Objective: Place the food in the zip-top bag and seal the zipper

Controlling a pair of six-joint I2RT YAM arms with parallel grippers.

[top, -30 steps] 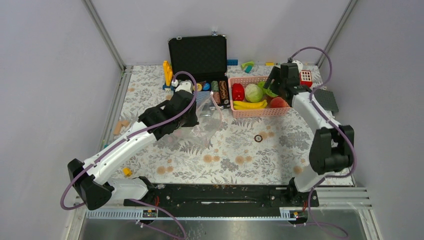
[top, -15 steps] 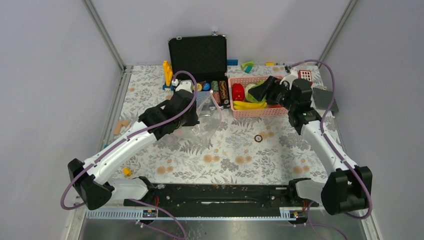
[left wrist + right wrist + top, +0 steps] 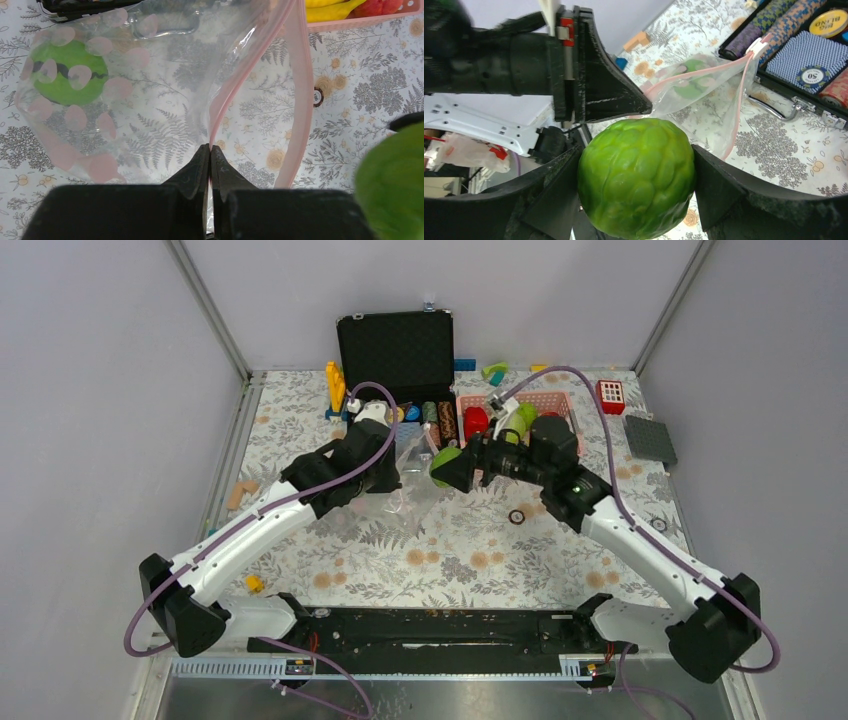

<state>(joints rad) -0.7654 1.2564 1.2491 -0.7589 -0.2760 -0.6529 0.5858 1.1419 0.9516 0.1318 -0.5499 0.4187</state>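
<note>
One green custard apple sits clenched in the right gripper [image 3: 638, 186] at mid-frame; the left gripper [image 3: 210, 151] pinches the zipper [image 3: 302, 90] of the zip-top bag [image 3: 150, 100].

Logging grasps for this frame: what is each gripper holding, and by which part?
The left gripper pinches the zip-top bag by the pink zipper strip at its mouth. The right gripper clamps a green custard apple across its round sides.
</note>
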